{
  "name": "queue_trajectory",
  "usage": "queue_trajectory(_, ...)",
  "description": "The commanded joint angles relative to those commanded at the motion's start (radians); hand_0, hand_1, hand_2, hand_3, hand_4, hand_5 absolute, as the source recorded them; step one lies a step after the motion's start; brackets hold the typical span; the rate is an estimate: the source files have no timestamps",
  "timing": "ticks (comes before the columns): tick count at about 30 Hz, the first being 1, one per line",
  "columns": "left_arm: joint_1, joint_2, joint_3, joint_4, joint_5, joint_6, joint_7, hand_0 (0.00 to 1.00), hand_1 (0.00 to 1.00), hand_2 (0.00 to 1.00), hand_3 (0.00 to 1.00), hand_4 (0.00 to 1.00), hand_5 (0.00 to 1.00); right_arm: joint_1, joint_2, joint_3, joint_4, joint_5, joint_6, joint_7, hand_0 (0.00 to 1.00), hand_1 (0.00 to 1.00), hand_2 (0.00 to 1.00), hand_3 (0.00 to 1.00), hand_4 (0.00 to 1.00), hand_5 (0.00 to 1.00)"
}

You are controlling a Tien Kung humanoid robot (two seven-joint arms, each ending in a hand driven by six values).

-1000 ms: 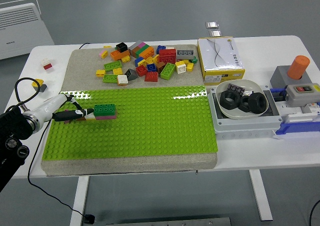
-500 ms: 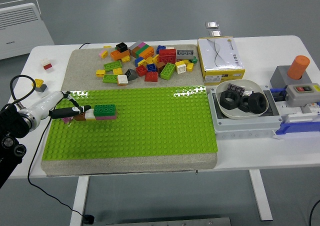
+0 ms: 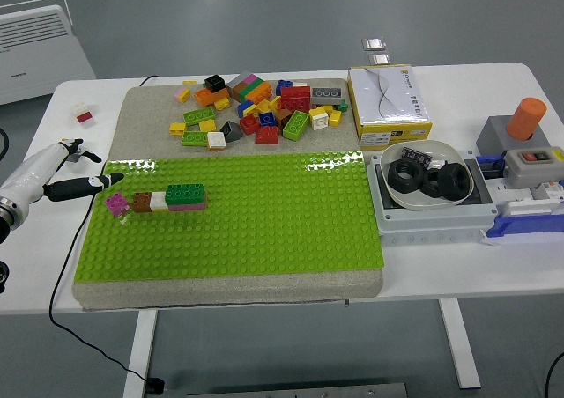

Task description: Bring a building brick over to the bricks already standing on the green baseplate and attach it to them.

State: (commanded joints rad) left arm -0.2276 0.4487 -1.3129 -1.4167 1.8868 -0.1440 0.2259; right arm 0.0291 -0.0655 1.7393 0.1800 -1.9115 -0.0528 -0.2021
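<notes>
Head view shows only part of the left hand [image 3: 62,173], at nine o'clock by the table's edge; its arm is cut off by the picture's side. Its fingers [image 3: 84,185] are stretched out and loose, and they hold nothing. One dark finger points toward the green baseplate [image 3: 264,231] and its tip reaches just over the edge.

On the baseplate, toward nine o'clock, stands a short row of bricks: a green brick [image 3: 185,192] on top of a pink one, then a white brick [image 3: 159,201] and a brown brick [image 3: 141,202] touching side by side. A small pink brick [image 3: 115,203] sits just beside the brown one, turned crooked. Whether it is pressed down or only lying there is hard to tell.

At twelve o'clock a pile of loose bricks [image 3: 260,112] lies on a grey mat [image 3: 141,107]. Many bricks there hide each other. A yellow and white box [image 3: 388,106] has small print on its side, too tiny to read.

At three o'clock a white bowl [image 3: 429,176] holds big black nuts [image 3: 441,180]. Beside it is a grey box with an orange knob [image 3: 529,118]. A small red mark shows on the switch box [image 3: 536,160], but its words cannot be read. A white heater [image 3: 40,50] at ten o'clock carries a faint label, also too blurry.
</notes>
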Motion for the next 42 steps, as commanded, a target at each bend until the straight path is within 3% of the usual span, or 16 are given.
queue_trajectory(2, 0.010, -0.007, 0.001, 0.001, 0.005, 0.019, -0.020, 0.998, 0.953, 0.956, 0.728, 0.885, 0.251, 0.000, -0.001, -0.002, 0.000, 0.002, 0.000, 0.000, 0.715, 0.724, 0.774, 0.790, 0.860, 0.998)
queue_trajectory(3, 0.014, -0.008, 0.001, 0.001, 0.008, 0.026, -0.027, 0.998, 0.945, 0.937, 0.728, 0.884, 0.118, 0.000, -0.001, -0.001, 0.000, 0.002, 0.000, 0.001, 0.715, 0.725, 0.775, 0.791, 0.859, 0.998)
queue_trajectory(8, 0.042, -0.007, 0.010, 0.005, 0.030, 0.074, -0.064, 0.998, 0.945, 0.937, 0.728, 0.884, 0.118, 0.000, -0.005, -0.002, 0.000, 0.008, -0.001, 0.003, 0.715, 0.725, 0.775, 0.791, 0.859, 0.998)
queue_trajectory(9, 0.045, -0.006, 0.011, 0.007, 0.034, 0.078, -0.065, 0.998, 0.944, 0.936, 0.723, 0.877, 0.065, 0.000, -0.006, -0.001, 0.000, 0.008, -0.002, 0.003, 0.714, 0.724, 0.776, 0.791, 0.859, 0.998)
queue_trajectory(11, 0.049, -0.004, 0.013, 0.013, 0.043, 0.084, -0.066, 0.998, 0.944, 0.936, 0.723, 0.877, 0.065, 0.001, -0.007, 0.002, 0.000, 0.006, -0.002, 0.004, 0.714, 0.724, 0.776, 0.791, 0.859, 0.998)
queue_trajectory(18, 0.036, -0.015, 0.021, 0.042, 0.060, 0.067, -0.031, 0.998, 0.955, 0.941, 0.729, 0.885, 0.076, 0.006, -0.010, 0.005, 0.000, 0.002, -0.002, 0.005, 0.714, 0.724, 0.776, 0.791, 0.859, 0.998)
queue_trajectory(20, 0.032, -0.028, 0.017, 0.048, 0.062, 0.047, -0.007, 0.998, 0.955, 0.941, 0.729, 0.885, 0.076, 0.007, -0.010, 0.005, 0.000, 0.000, -0.002, 0.005, 0.714, 0.724, 0.776, 0.791, 0.859, 0.998)
queue_trajectory(21, 0.030, -0.039, 0.010, 0.049, 0.062, 0.037, 0.004, 0.998, 0.959, 0.949, 0.730, 0.899, 0.172, 0.008, -0.011, 0.003, 0.000, 0.000, -0.003, 0.005, 0.714, 0.724, 0.776, 0.792, 0.858, 0.998)
queue_trajectory(28, 0.034, -0.152, -0.091, 0.038, 0.076, 0.003, 0.039, 0.998, 0.953, 0.937, 0.721, 0.894, 0.205, 0.010, -0.009, 0.003, 0.000, -0.006, -0.003, 0.002, 0.713, 0.724, 0.776, 0.792, 0.858, 0.998)
queue_trajectory(42, 0.078, -0.220, -0.177, 0.003, 0.091, -0.018, 0.064, 0.994, 0.950, 0.933, 0.715, 0.892, 0.247, 0.010, -0.004, -0.012, 0.000, 0.003, -0.004, -0.001, 0.713, 0.725, 0.776, 0.793, 0.856, 0.998)
